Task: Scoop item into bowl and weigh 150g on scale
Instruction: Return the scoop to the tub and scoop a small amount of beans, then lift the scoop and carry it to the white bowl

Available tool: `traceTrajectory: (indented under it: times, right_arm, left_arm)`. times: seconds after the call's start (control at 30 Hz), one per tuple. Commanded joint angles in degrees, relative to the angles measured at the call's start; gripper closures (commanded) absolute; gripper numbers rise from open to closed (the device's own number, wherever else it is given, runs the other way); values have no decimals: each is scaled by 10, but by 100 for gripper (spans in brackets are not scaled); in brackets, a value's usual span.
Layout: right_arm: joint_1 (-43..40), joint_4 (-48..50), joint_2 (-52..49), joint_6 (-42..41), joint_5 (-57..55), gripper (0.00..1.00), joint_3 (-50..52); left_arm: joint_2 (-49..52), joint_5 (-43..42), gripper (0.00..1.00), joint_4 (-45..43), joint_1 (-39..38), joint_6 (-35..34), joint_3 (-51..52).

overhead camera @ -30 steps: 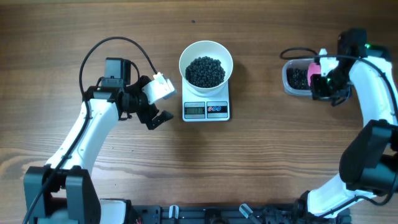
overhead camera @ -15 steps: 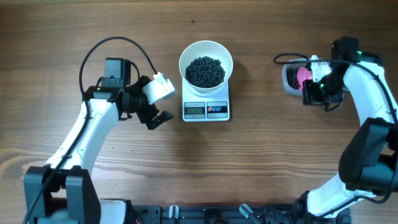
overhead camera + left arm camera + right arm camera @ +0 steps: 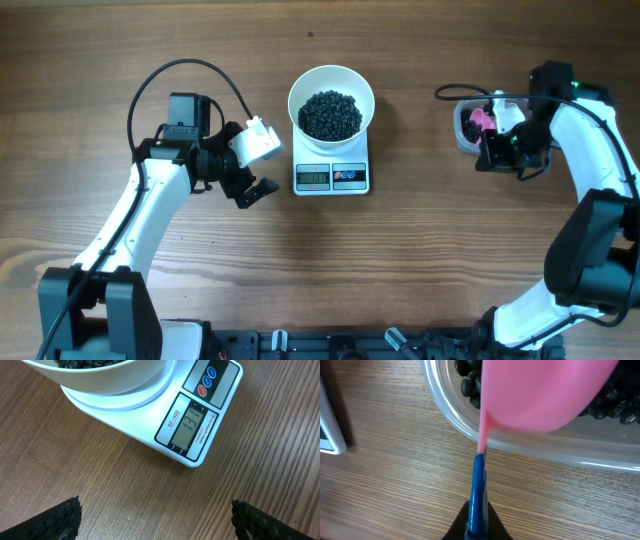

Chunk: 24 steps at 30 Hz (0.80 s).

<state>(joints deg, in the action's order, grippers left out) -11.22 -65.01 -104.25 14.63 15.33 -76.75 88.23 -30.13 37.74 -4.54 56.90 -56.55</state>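
The white bowl [image 3: 331, 82] stands on the scale [image 3: 332, 176], holding a heap of dark beads [image 3: 330, 114]. In the left wrist view the bowl [image 3: 115, 382] sits above the scale's display [image 3: 191, 427], which reads 131. My left gripper [image 3: 262, 165] [image 3: 157, 522] hangs open just left of the scale, with nothing between its fingers. My right gripper [image 3: 497, 150] [image 3: 479, 531] is shut on the blue handle [image 3: 479, 485] of a scoop. The scoop's pink head [image 3: 482, 118] [image 3: 545, 390] is over a clear tub [image 3: 462, 132] [image 3: 530, 442] of more beads [image 3: 469, 380].
The clear tub stands at the far right of the wooden table [image 3: 420, 260]. A black cable [image 3: 455, 92] loops past its far side. The left arm [image 3: 150, 210] reaches in from the front left.
My right gripper has moved left along the tub with the scoop, and the pink head now lies over the tub's left part. The left arm, bowl and scale have not moved.
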Motion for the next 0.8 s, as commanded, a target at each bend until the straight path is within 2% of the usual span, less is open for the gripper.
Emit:
traceTrajectory:
  times: [0.0, 0.43, 0.6, 0.77]
  right_arm:
    - [-27, -17, 5, 1, 71, 96, 5]
    - [-166, -28, 5, 71, 297, 96, 0]
    - [-154, -80, 7, 109, 342, 96, -47]
    - [-73, -114, 7, 101, 341, 96, -122]
  left_arm:
    - [5, -13, 0, 0, 3, 5, 4]
    - [5, -13, 0, 0, 3, 5, 4]
    - [5, -13, 0, 0, 3, 5, 4]
    - [5, -13, 0, 0, 3, 5, 4]
